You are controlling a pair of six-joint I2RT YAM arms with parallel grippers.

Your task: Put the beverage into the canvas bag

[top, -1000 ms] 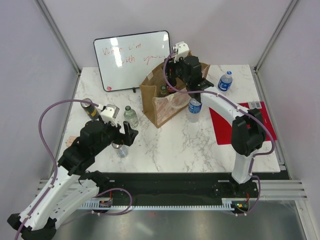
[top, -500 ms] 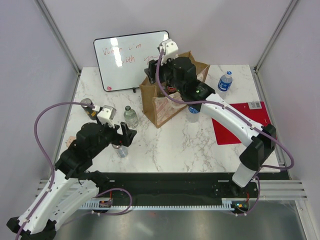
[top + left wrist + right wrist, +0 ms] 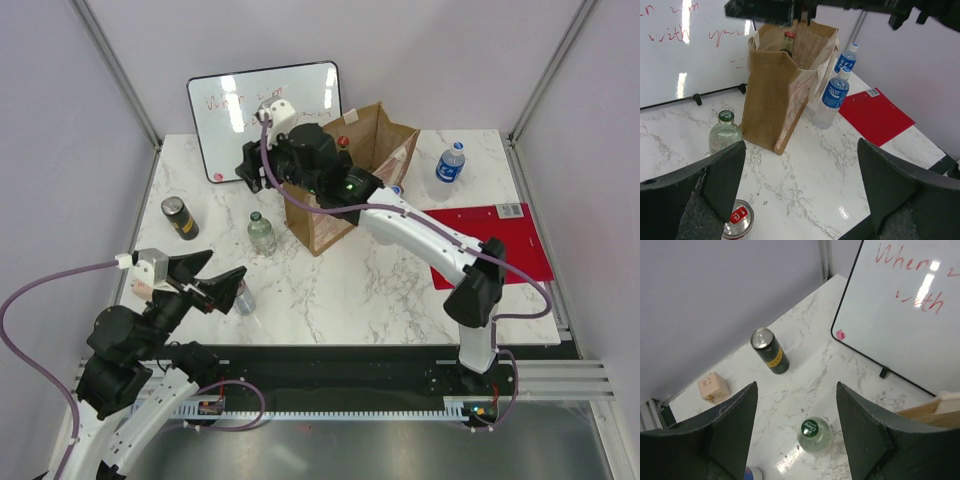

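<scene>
The tan canvas bag stands open at mid-table with a red-capped bottle inside. My right gripper hangs open and empty left of the bag, high above a clear green-capped beverage bottle. My left gripper is wide open and empty near the front left. A silver can stands on the table well below it, not between the fingers.
A dark can and a small pink box sit at the left. Two blue-labelled bottles stand right of the bag, by a red folder. A whiteboard leans at the back.
My right arm swung left from over the bag's mouth to the space beside it. My left arm rose a little.
</scene>
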